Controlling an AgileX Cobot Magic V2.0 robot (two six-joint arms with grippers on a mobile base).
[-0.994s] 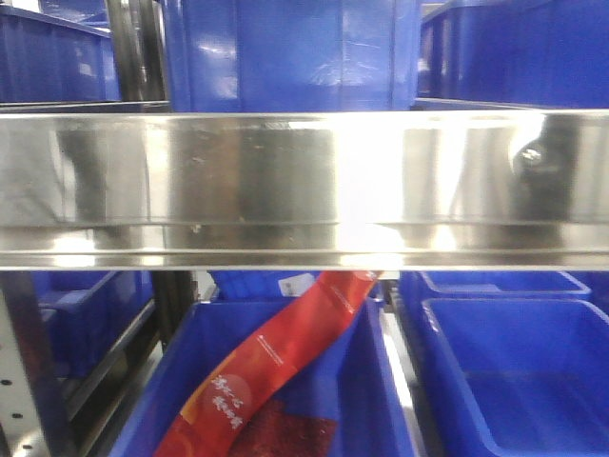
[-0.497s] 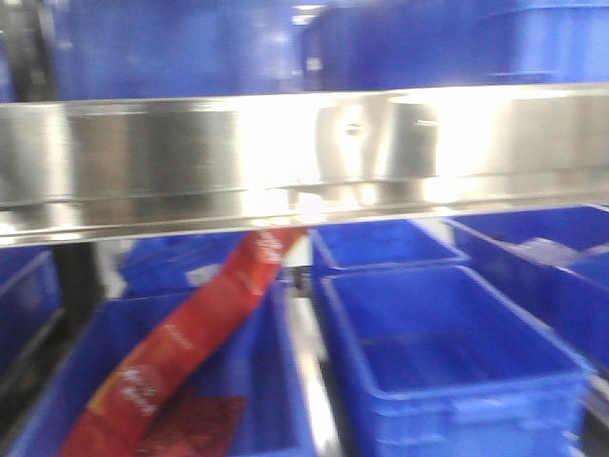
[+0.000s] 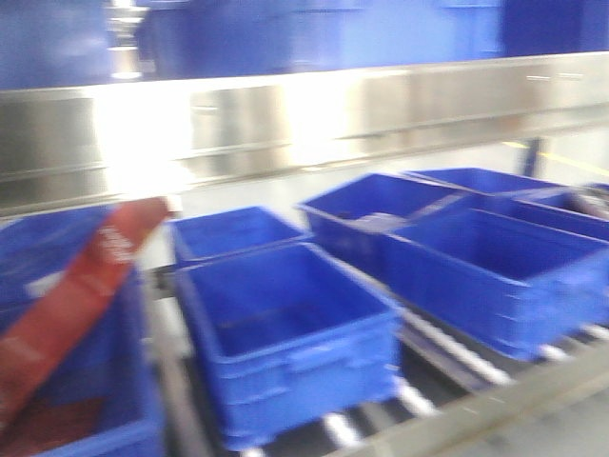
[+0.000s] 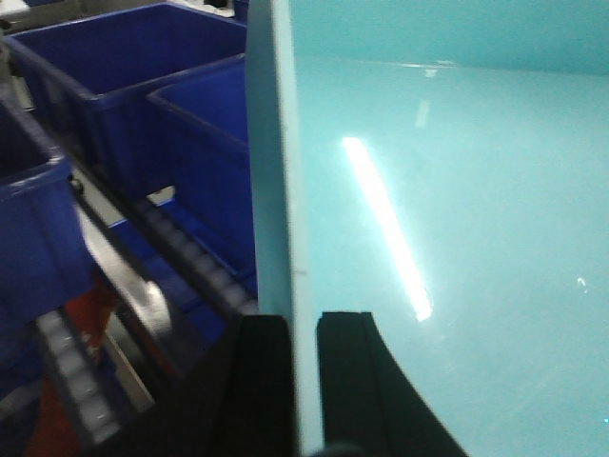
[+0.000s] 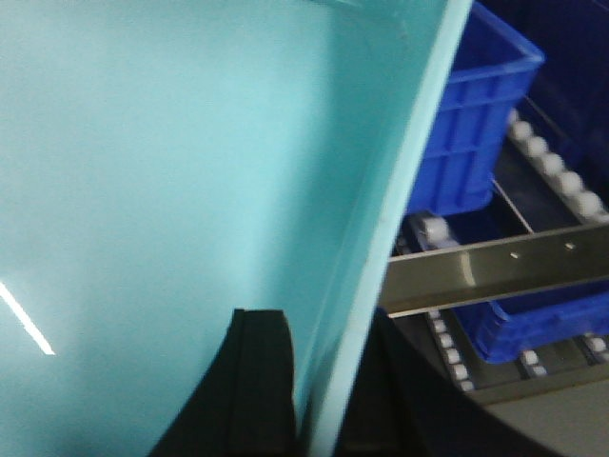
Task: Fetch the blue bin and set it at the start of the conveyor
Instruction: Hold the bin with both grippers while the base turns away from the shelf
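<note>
Progress: we reckon the fetch half is done. The blue bin [image 4: 457,238] is off any surface and carried between both grippers.
Left to do: the whole placing half. The conveyor start shows up in none of our views, so we can't say how near it is.
Where the bin is: up in the air right beside the roller shelf [image 3: 447,347]. The shelf's rollers and royal-blue storage crates [image 3: 285,324] peek past the bin's wall in both wrist views.
Left gripper [image 4: 303,328]: clamped on one side wall of the bin, one black finger inside and one outside.
Right gripper [image 5: 319,381]: same deal on the opposite wall [image 5: 171,171], pinching it just below the rim.
How the bin looks: smooth, glossy, light turquoise plastic with a thick rim. A bright streak of lamp glare runs across the floor, and nothing lies in the parts we can see.
Around the roller shelf: the front view is blurry. We can make out the crates sitting under a shiny steel shelf rail [image 3: 285,124], and a red packet [image 3: 76,295] sticking out of the leftmost crate.
</note>
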